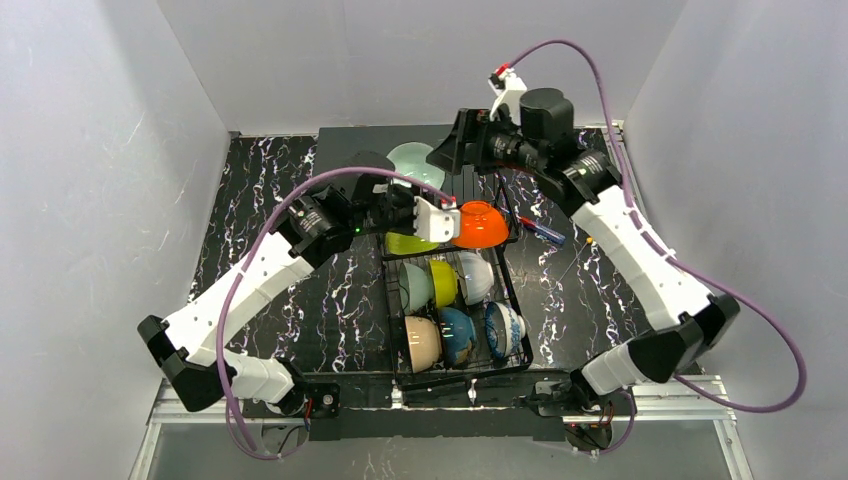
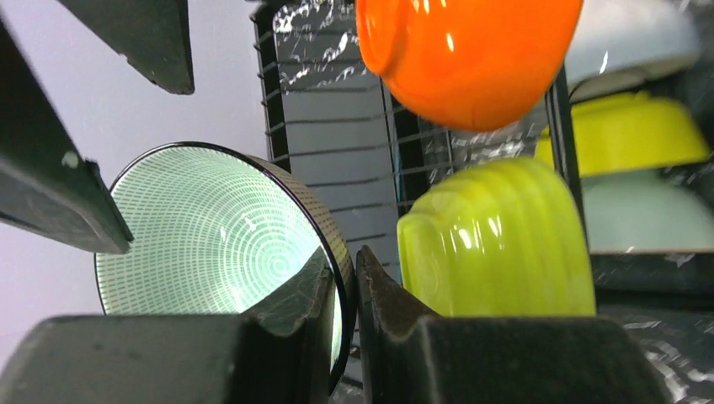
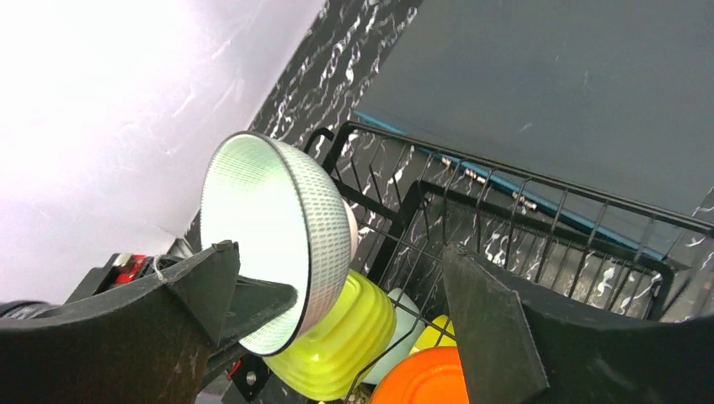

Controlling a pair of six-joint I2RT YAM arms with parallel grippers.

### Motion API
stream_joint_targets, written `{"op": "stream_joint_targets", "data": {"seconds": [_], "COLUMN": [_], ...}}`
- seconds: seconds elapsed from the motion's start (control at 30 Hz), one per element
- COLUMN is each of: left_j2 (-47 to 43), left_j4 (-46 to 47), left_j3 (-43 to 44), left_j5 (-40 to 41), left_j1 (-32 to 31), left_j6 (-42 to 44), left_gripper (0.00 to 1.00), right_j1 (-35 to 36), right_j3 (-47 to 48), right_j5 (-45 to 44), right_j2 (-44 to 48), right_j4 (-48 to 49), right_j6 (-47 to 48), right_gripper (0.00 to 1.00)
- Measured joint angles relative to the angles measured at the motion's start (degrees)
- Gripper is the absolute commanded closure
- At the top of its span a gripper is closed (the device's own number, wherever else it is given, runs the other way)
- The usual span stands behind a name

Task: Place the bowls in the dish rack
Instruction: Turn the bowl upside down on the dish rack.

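Held bowl: round pale patterned mint bowl (image 1: 413,160) with fine lines inside and a dark rim, tipped on edge over the rack's far end.
Left gripper (image 2: 343,265): fingers pinched together on that bowl's rim.
Right gripper (image 3: 337,251): fingers spread wide either side of the same bowl, one just beside its rim; contact unclear.
Dish rack (image 1: 455,258): black wire, rectangular.
Rack, far end: glossy orange bowl (image 1: 478,224), ribbed lime green bowl (image 1: 410,243).
Rack, middle row: plain mint bowl (image 1: 415,287), yellow bowl (image 1: 444,282), white bowl (image 1: 476,276), all on edge.
Rack, near row: beige bowl (image 1: 422,340), teal bowl (image 1: 458,336), blue-white patterned bowl (image 1: 504,330).
Right of rack: blue pen-like stick (image 1: 540,233) on the black marbled table (image 1: 260,200).
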State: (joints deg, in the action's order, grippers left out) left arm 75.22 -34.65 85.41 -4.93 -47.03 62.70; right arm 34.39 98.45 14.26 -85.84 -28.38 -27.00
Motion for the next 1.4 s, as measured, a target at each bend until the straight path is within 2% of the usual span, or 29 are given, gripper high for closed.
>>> {"op": "stream_joint_targets", "data": {"seconds": [0.2, 0.37, 0.57, 0.8, 0.93, 1.13, 1.4], "left_j2": [0.9, 0.9, 0.3, 1.2, 5.1, 12.6, 15.8], "left_j4": [-0.2, 1.7, 9.5, 19.8, 28.4, 33.8, 35.7], "left_j3": [3.6, 3.5, 2.1, 2.1, 2.1, 4.6, 5.2], "left_j5": [-5.7, -16.9, -31.2, -48.3, -58.0, -67.5, -72.5], "left_j1": [0.5, 5.4, 13.2, 19.7, 23.8, 26.5, 28.7], "left_j6": [-13.1, -26.8, -45.2, -66.2, -78.1, -88.8, -96.5], "left_gripper": [1.00, 1.00, 1.00, 1.00, 1.00, 1.00, 1.00], "right_j1": [-0.7, -0.7, -0.7, -1.0, -1.0, -1.0, -2.4], "right_j3": [-3.1, -7.5, -15.9, -15.2, -13.9, -13.8, -13.9], "right_j5": [-1.6, -1.7, 0.6, 7.7, 12.4, 18.7, 24.0], "right_j2": [6.2, 9.5, 14.2, 13.3, 11.5, 8.9, 8.3], "right_j4": [4.7, 9.4, 15.1, 15.0, 14.2, 10.1, 6.9], "right_j6": [1.7, 6.1, 14.0, 26.5, 35.5, 49.3, 62.4], "right_gripper": [0.04, 0.02, 0.01, 0.01, 0.01, 0.01, 0.01]}}
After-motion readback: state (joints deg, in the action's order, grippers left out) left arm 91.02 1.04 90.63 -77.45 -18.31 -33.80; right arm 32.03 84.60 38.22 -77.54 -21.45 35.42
